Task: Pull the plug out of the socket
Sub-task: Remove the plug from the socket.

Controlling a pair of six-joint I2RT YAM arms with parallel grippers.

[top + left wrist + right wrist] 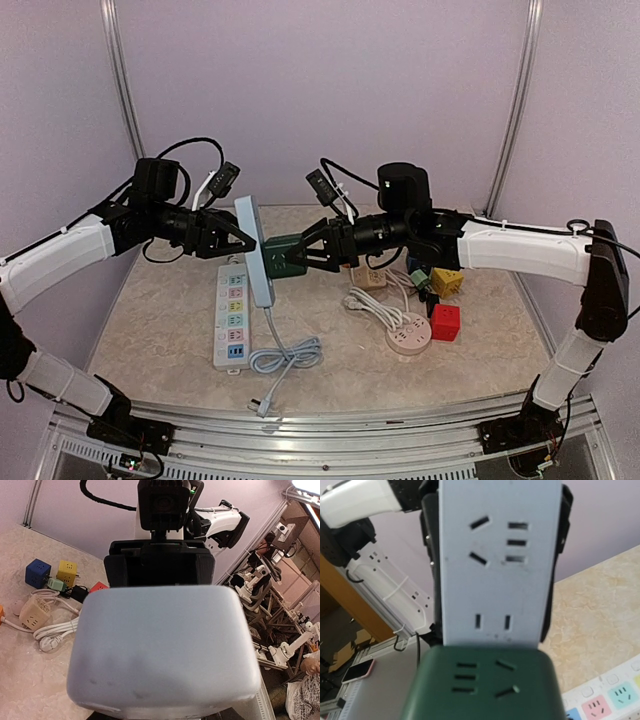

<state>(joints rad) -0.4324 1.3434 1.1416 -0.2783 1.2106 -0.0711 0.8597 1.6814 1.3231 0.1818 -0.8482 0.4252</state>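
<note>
1. The left end effector (243, 240) is clamped on the pale blue power strip (255, 250); it holds the strip upright above the desk (150, 320), socket face turned toward the right arm.
2. The right end effector (308, 256) is closed on the green cube plug (283, 257); the cube sits against the strip's face about halfway along it; in the right wrist view the cube (480, 685) touches the strip (495, 555) just below a two-slot outlet.
3. The two arms meet over the middle of the desk; open air lies above them and behind each forearm.
4. A grey cable (285, 355) hangs from the strip's lower end; it coils on the desk, and its end lies near the front rail (400, 415).
5. A white power strip (232, 315) with coloured sockets lies flat under the held one, just beside the coil.
6. Under the right forearm sit a round socket (408, 335), a red cube (446, 322) and a yellow cube (447, 281), close together among white cords.
7. The desk is beige and marbled; purple walls (350, 80) close in three sides.
</note>
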